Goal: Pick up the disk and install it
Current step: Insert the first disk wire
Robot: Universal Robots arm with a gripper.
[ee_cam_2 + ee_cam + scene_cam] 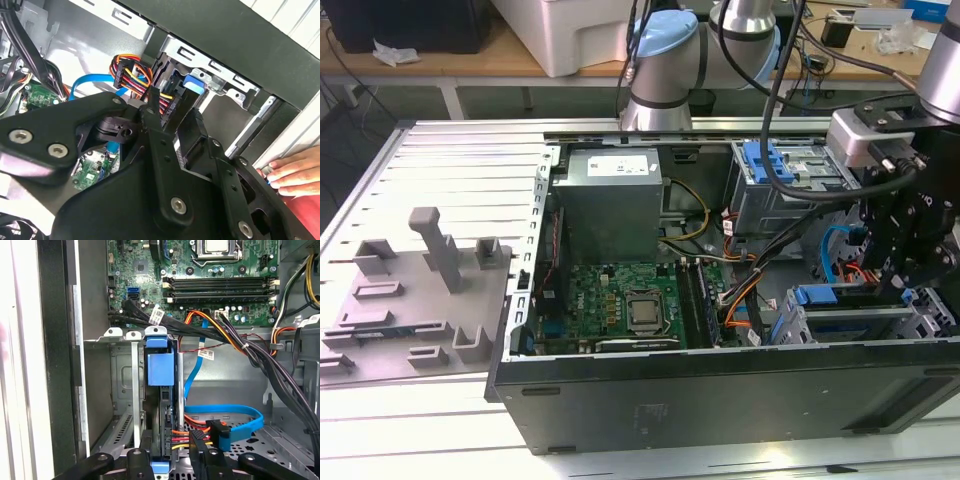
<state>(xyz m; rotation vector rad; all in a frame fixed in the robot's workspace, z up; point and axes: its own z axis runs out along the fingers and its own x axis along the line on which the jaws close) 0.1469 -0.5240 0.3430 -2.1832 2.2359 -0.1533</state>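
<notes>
Blue-framed disk seated in drive cage; cables crowd claw, grip unclear.

Gripper: matt black links, silver screw heads.

Disk: bright blue carrier frame, standing on edge in a bare grey metal bay.

Computer case: black outer wall, grey metal inside.

Power supply box: grey, with a white sticker.

Motherboard: green, silver processor socket in the middle; black memory slots in the first wrist view.

Cables: one flat light-blue data cable; a bundle of orange, red, yellow and black wires.

Upper drive cage latch: blue plastic, ribbed.

Bench: pale grey, ribbed in long parallel lines.

Fixture block: plain mid grey.

Sleeve: red, beside a person's hand.
</notes>
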